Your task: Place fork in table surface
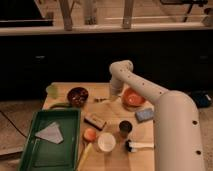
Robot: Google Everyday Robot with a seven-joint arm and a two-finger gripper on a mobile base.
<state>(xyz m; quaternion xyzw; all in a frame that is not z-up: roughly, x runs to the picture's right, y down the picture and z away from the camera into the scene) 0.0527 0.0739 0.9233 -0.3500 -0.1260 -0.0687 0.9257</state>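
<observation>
The fork [100, 100] is a small thin silvery piece lying low over the tan table surface [112, 112], between the dark bowl [77, 96] and the orange bowl [133, 98]. My gripper [113, 96] hangs at the end of the white arm, right beside the fork's right end and close above the tabletop. I cannot tell whether it touches the fork.
A green tray [37, 150] holding a grey cloth [50, 133] stands at the front left. Also on the table are a brown block [94, 120], a dark cup [125, 128], a white cup [106, 142], an orange-headed utensil [89, 135], a white-handled brush [138, 145] and a blue sponge [145, 115].
</observation>
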